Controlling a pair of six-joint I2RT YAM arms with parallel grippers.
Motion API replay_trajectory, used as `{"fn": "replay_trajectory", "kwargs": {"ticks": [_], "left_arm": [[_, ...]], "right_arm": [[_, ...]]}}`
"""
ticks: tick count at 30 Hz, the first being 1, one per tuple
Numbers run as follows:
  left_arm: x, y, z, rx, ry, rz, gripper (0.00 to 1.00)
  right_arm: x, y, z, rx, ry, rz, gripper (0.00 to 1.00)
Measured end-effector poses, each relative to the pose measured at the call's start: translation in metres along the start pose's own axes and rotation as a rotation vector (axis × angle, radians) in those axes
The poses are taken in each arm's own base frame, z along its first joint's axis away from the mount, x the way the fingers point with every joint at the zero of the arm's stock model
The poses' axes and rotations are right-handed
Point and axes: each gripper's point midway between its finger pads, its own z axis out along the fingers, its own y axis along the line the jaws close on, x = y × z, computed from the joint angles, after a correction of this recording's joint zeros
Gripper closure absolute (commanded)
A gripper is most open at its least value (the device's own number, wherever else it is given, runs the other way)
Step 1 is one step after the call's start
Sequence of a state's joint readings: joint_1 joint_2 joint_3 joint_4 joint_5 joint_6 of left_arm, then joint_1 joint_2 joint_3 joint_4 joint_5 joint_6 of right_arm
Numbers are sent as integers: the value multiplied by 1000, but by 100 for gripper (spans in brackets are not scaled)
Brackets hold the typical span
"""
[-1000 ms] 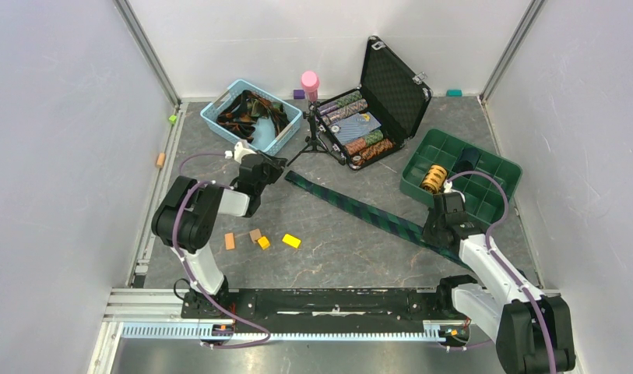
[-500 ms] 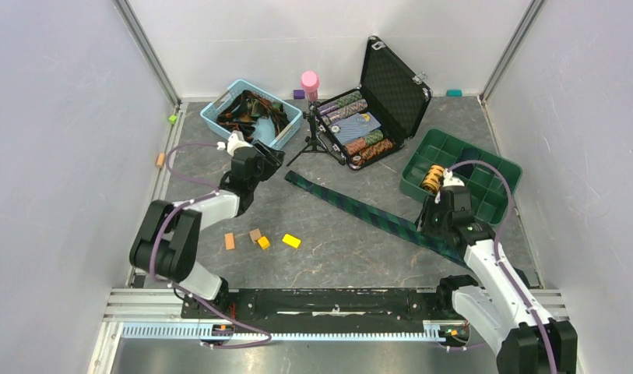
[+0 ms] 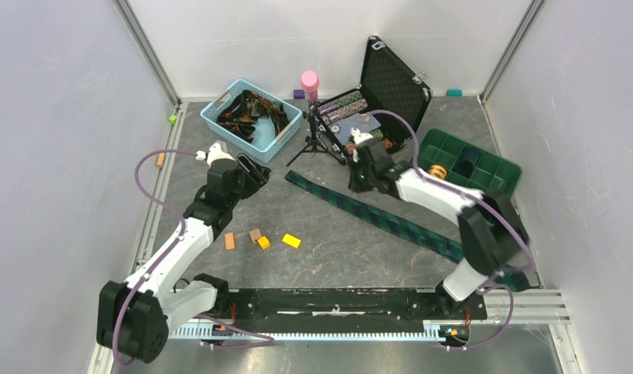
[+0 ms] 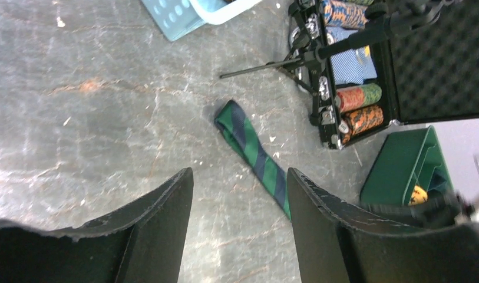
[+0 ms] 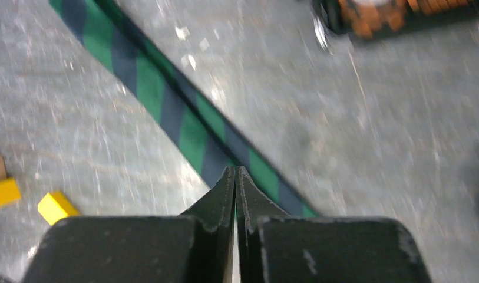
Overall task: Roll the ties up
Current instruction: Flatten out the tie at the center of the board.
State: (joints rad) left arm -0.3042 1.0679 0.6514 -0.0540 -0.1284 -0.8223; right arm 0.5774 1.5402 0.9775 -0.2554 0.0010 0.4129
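A green-and-navy plaid tie lies flat and unrolled across the table, running diagonally from its narrow end down to the right. My left gripper is open, just left of that narrow end, with nothing held between its fingers. My right gripper is shut and empty. It hovers over the tie's upper stretch, near the case. Several more ties, orange-brown and dark, lie heaped in the light blue basket.
An open black case of poker chips stands behind the tie, with a small black tripod and a pink cylinder beside it. A green tray at right holds an orange-yellow roll. Small orange and yellow blocks lie at front left.
My right arm swung from the tie's wide end at the right over to its upper part near the case, opening briefly and shutting again. My left arm drew back and up and its gripper opened.
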Motion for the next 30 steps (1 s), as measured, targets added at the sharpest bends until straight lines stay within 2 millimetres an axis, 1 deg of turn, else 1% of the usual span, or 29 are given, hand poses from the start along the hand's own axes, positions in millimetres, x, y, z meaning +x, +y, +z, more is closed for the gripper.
{"fn": "replay_trajectory", "kwargs": {"ticks": [1, 2, 4, 6, 8, 10, 11, 16, 21, 30], "left_arm": [[1, 2, -5, -4, 4, 5, 34], [3, 6, -12, -9, 11, 10, 34], [9, 13, -21, -19, 24, 16, 34], [17, 23, -30, -36, 43, 20, 34], [24, 31, -37, -52, 58, 22, 34], [28, 38, -43, -62, 68, 24, 34], [30, 40, -46, -67, 72, 26, 34], [31, 46, -54, -77, 75, 44, 33], [35, 51, -56, -95, 88, 58, 32], [35, 52, -56, -97, 91, 68, 32]], "right_arm": [[-12, 6, 17, 7, 0, -12, 100], [-16, 14, 28, 2, 2, -32, 100], [-25, 20, 50, 19, 11, -56, 100], [-32, 26, 76, 36, 18, -87, 100], [-26, 23, 93, 65, 40, -113, 100], [-13, 15, 102, 99, 80, -133, 100], [-7, 11, 104, 114, 97, -140, 100], [-7, 6, 103, 150, 92, -185, 100], [0, 13, 100, 149, 98, -239, 100], [46, 36, 70, 41, 174, -291, 100]]}}
